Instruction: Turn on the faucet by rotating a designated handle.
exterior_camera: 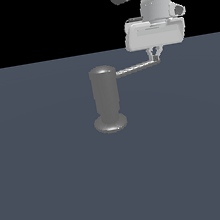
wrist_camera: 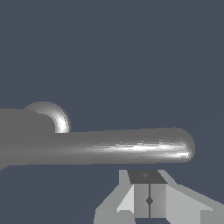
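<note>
The faucet (exterior_camera: 105,95) is a dull-grey upright cylinder on a round flared base, standing mid-scene in the exterior view. Its handle (exterior_camera: 135,68), a thin grey rod, sticks out from near the top toward the exterior view's right. My gripper (exterior_camera: 155,54) hangs just above the rod's outer tip, fingers pressed together with nothing between them. In the wrist view the handle (wrist_camera: 131,146) crosses the picture with its rounded tip free, and my gripper (wrist_camera: 149,194) sits right beside it, shut, not around it. Part of the faucet (wrist_camera: 19,131) body shows at the frame edge.
A flat dark blue-grey floor (exterior_camera: 55,192) spreads all around the faucet. The white arm and hand body (exterior_camera: 154,31) come down from the exterior view's upper right.
</note>
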`<action>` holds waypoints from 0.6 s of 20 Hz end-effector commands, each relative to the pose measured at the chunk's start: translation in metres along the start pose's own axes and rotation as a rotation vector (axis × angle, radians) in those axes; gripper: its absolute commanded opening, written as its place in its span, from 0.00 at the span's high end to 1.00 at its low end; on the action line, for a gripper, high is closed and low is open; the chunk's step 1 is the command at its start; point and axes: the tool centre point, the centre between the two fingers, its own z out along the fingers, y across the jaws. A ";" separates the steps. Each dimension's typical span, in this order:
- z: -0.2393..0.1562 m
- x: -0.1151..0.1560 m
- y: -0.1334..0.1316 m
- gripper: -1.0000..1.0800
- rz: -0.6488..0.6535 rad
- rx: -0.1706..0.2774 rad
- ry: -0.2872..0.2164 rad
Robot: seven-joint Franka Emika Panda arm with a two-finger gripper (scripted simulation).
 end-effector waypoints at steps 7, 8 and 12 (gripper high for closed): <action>0.005 0.028 -0.009 1.00 -0.008 0.002 -0.001; 0.005 0.031 -0.009 1.00 -0.008 0.002 -0.001; 0.006 0.040 -0.010 1.00 -0.006 0.002 -0.002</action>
